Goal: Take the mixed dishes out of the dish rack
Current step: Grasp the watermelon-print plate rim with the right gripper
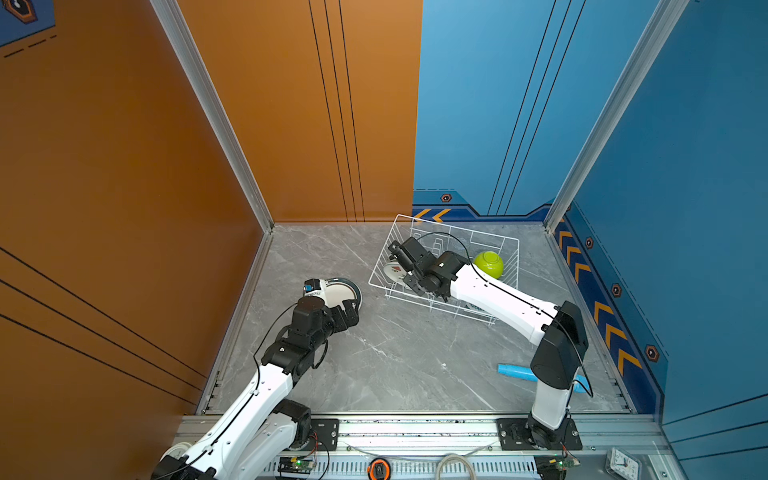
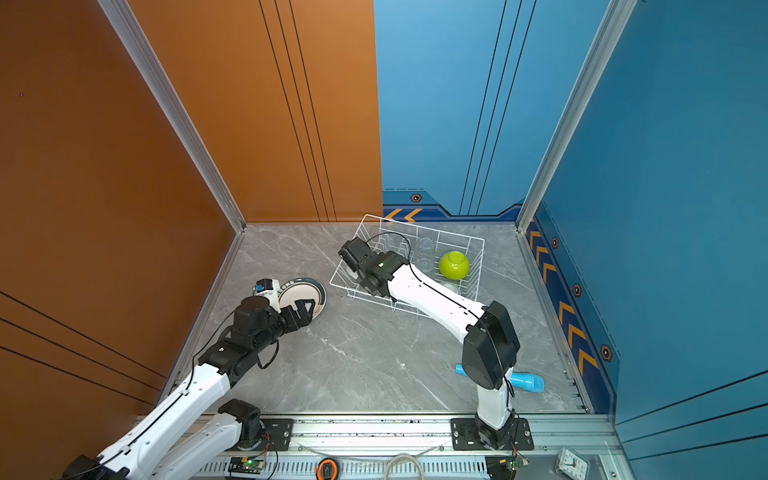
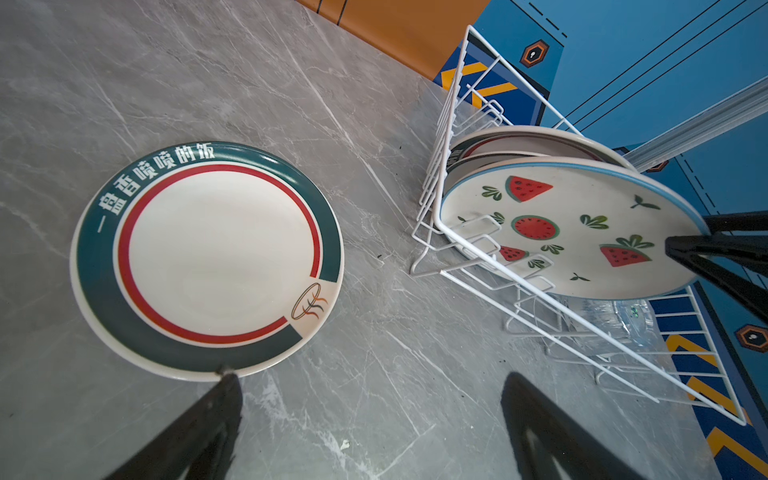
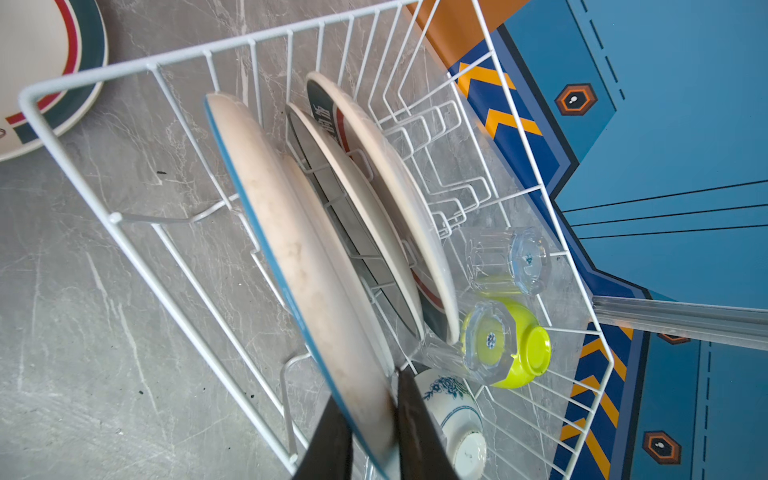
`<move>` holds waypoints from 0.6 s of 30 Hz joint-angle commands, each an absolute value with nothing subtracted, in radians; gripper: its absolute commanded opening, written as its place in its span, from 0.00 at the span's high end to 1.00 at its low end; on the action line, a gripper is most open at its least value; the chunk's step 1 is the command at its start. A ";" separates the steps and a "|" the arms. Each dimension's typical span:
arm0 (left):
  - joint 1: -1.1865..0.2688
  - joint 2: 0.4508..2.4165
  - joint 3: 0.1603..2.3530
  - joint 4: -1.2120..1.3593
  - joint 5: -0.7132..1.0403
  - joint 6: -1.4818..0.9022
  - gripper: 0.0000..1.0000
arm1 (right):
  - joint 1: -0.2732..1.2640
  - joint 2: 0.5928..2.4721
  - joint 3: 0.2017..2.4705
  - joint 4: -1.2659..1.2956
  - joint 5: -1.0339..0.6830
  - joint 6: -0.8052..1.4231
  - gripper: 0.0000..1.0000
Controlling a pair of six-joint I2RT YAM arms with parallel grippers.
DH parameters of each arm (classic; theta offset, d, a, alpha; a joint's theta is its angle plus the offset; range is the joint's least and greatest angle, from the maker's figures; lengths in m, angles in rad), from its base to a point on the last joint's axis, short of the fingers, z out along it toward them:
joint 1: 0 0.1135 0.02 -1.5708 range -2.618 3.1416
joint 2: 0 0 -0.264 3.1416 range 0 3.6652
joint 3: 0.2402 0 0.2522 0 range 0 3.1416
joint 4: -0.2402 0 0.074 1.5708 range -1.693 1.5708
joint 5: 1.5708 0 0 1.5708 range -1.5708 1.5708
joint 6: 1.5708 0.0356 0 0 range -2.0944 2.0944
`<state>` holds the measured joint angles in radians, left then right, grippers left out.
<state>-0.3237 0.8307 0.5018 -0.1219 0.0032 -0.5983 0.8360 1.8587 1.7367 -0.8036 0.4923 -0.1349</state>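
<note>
The white wire dish rack [image 1: 457, 227] [image 4: 249, 39] stands at the back right. It holds the watermelon plate [image 3: 573, 224] [image 4: 299, 257], two more plates [image 4: 374, 216], the lime-green bowl [image 1: 489, 264] [image 4: 528, 349], two clear glass cups [image 4: 511, 259] and a white-and-blue bowl [image 4: 457, 415]. My right gripper [image 4: 370, 399] [image 2: 347, 257] is shut on the watermelon plate's upper rim, one finger on each face. A dark-rimmed plate [image 1: 340, 291] [image 3: 208, 257] lies flat on the table left of the rack. Beside it my left gripper [image 3: 370, 382] [image 1: 347, 309] is open and empty, one fingertip [image 3: 226, 374] at the plate's edge.
A light blue tube [image 1: 515, 371] lies on the grey table by the right arm's base. Orange and blue walls close the table at the back and sides. A small clock [image 1: 623, 463] sits on the front rail.
</note>
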 commanded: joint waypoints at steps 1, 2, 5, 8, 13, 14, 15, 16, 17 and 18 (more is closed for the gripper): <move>-0.333 0.838 0.527 -0.102 -0.023 -0.596 0.02 | 0.852 1.778 1.790 -0.762 0.494 -0.073 1.00; -0.334 0.843 0.529 -0.102 -0.023 -0.595 0.02 | 0.852 1.774 1.790 -0.761 0.499 -0.074 1.00; -0.338 0.865 0.543 -0.102 -0.015 -0.594 0.02 | 0.850 1.766 1.829 -0.761 0.504 -0.074 1.00; -0.346 0.882 0.558 -0.101 -0.017 -0.592 0.02 | 0.849 1.759 1.840 -0.761 0.511 -0.072 1.00; -0.362 0.899 0.577 -0.102 -0.042 -0.588 0.02 | 0.839 1.746 1.853 -0.761 0.517 -0.061 1.00; -0.363 0.903 0.581 -0.102 -0.046 -0.586 0.02 | 0.835 1.742 1.854 -0.761 0.519 -0.056 1.00; -0.364 0.907 0.586 -0.102 -0.049 -0.587 0.02 | 0.832 1.739 1.856 -0.761 0.518 -0.049 1.00; -0.366 0.912 0.590 -0.101 -0.050 -0.586 0.02 | 0.827 1.735 1.856 -0.761 0.517 -0.045 1.00; -0.368 0.919 0.595 -0.102 -0.052 -0.586 0.02 | 0.825 1.731 1.857 -0.761 0.519 -0.040 1.00; -0.368 0.925 0.599 -0.101 -0.055 -0.582 0.02 | 0.820 1.725 1.858 -0.761 0.519 -0.034 1.00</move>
